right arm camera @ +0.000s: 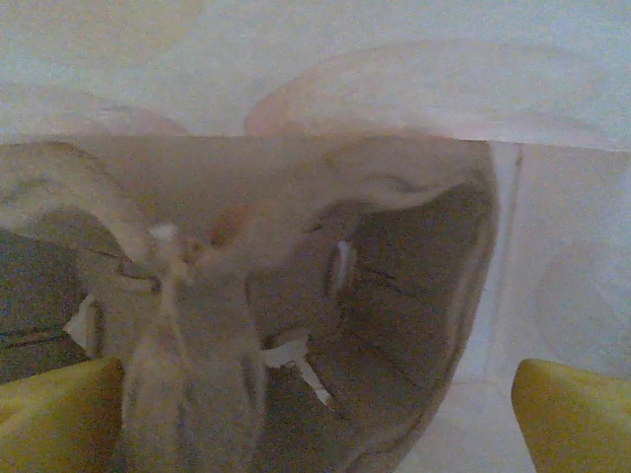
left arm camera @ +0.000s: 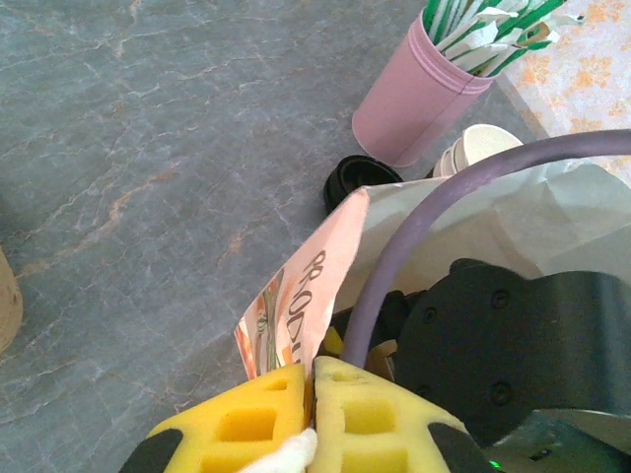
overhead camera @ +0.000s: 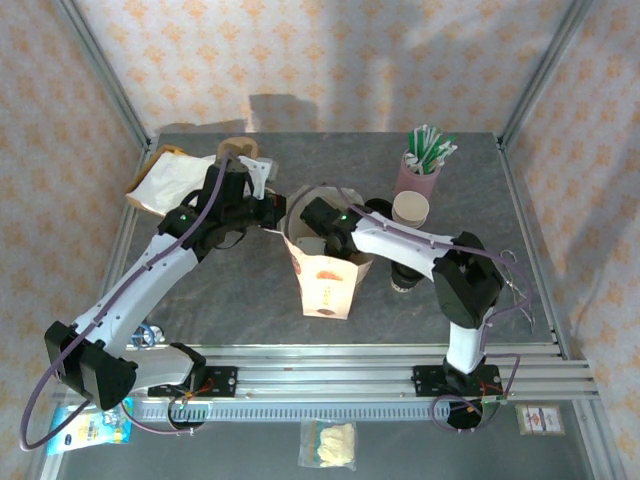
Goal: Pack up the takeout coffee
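1. Takeout coffee: standing on table, right of paper bag.
2. Right gripper in bag mouth, fingers spread wide.
3. Left gripper pinched together on bag rim.
4. Risk: snagging bag wall on withdrawal, toppling bag and cup.

Pink canister, grey marbled table, peach-printed bag.

Pink holder w/ straws (green-white wrapped) next to paper cup stack, black lid.
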`<act>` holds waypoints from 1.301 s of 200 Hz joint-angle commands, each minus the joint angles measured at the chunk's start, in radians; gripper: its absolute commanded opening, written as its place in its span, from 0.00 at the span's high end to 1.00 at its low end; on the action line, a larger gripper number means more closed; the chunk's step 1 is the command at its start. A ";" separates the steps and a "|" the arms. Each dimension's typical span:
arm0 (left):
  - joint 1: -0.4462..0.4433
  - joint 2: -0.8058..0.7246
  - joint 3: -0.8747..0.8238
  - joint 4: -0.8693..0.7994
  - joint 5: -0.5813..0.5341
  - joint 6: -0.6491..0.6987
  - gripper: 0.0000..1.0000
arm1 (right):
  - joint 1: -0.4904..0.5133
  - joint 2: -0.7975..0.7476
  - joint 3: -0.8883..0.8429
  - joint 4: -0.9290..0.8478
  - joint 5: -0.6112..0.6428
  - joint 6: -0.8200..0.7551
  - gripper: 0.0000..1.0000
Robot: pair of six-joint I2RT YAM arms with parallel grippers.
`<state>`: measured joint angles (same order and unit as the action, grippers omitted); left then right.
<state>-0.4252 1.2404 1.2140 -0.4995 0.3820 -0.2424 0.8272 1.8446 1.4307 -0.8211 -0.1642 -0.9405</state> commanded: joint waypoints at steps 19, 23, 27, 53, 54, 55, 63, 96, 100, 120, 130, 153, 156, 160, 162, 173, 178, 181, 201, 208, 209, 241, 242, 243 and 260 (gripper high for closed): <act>0.013 -0.018 -0.014 0.042 -0.002 -0.016 1.00 | -0.007 -0.064 0.056 -0.008 0.041 -0.018 0.00; 0.014 -0.017 -0.014 0.042 -0.003 -0.015 1.00 | -0.007 -0.066 0.059 -0.008 0.042 -0.019 0.00; 0.015 -0.016 -0.014 0.043 -0.003 -0.015 1.00 | -0.007 -0.068 0.060 -0.009 0.042 -0.021 0.00; 0.020 -0.018 -0.015 0.042 -0.014 -0.014 1.00 | -0.007 -0.089 0.070 -0.007 0.051 -0.025 0.00; 0.021 -0.018 -0.016 0.042 -0.015 -0.014 1.00 | -0.007 -0.090 0.070 -0.007 0.051 -0.026 0.00; 0.022 -0.018 -0.016 0.042 -0.016 -0.014 1.00 | -0.007 -0.091 0.072 -0.007 0.051 -0.026 0.00; 0.023 -0.018 -0.015 0.043 -0.018 -0.014 1.00 | -0.007 -0.099 0.078 -0.007 0.051 -0.027 0.00; 0.026 -0.017 -0.017 0.036 -0.024 -0.012 1.00 | -0.007 -0.131 0.101 -0.003 0.049 -0.027 0.00; 0.028 -0.016 -0.016 0.037 -0.023 -0.011 1.00 | -0.007 -0.135 0.103 -0.003 0.047 -0.027 0.00; 0.031 -0.016 -0.014 0.034 -0.032 -0.009 1.00 | -0.008 -0.157 0.108 -0.002 0.038 -0.024 0.00; 0.033 -0.015 -0.014 0.032 -0.035 -0.008 1.00 | -0.007 -0.169 0.109 -0.003 0.037 -0.023 0.00; 0.038 -0.015 -0.014 0.029 -0.038 -0.009 1.00 | -0.007 -0.200 0.118 -0.001 0.028 -0.017 0.00; 0.038 -0.015 -0.014 0.029 -0.037 -0.008 1.00 | -0.006 -0.206 0.120 0.000 0.025 -0.017 0.00; 0.038 -0.014 -0.014 0.030 -0.038 -0.009 1.00 | -0.006 -0.211 0.122 0.002 0.023 -0.013 0.00; 0.038 -0.013 -0.014 0.029 -0.038 -0.009 1.00 | -0.006 -0.213 0.124 0.002 0.022 -0.012 0.00; 0.038 -0.012 -0.016 0.028 -0.039 -0.009 1.00 | -0.005 -0.227 0.129 0.004 0.011 -0.010 0.00; 0.037 -0.011 -0.016 0.028 -0.038 -0.009 1.00 | -0.005 -0.234 0.129 0.006 0.008 -0.009 0.00; 0.037 -0.010 -0.016 0.028 -0.039 -0.009 1.00 | -0.005 -0.238 0.129 0.009 0.006 -0.008 0.00; 0.037 -0.010 -0.015 0.029 -0.043 -0.011 1.00 | -0.006 -0.257 0.135 0.014 -0.001 -0.002 0.00; 0.039 -0.009 -0.013 0.026 -0.048 -0.009 1.00 | -0.005 -0.263 0.139 0.013 -0.002 0.001 0.00; 0.040 -0.009 -0.011 0.026 -0.048 -0.009 1.00 | -0.005 -0.263 0.140 0.013 -0.002 0.001 0.00; 0.042 -0.011 -0.016 0.018 -0.061 -0.009 1.00 | -0.003 -0.299 0.162 0.021 -0.010 0.017 0.00; 0.042 -0.012 -0.017 0.018 -0.061 -0.009 1.00 | -0.003 -0.301 0.163 0.022 -0.010 0.019 0.00; 0.042 -0.013 -0.017 0.018 -0.062 -0.009 1.00 | -0.003 -0.302 0.162 0.024 -0.010 0.019 0.00; 0.043 -0.017 -0.027 0.021 -0.068 -0.014 1.00 | -0.003 -0.327 0.169 0.044 -0.016 0.034 0.00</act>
<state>-0.3923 1.2385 1.2076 -0.4847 0.3504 -0.2455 0.8272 1.5764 1.5585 -0.8082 -0.1631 -0.9421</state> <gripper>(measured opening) 0.049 0.998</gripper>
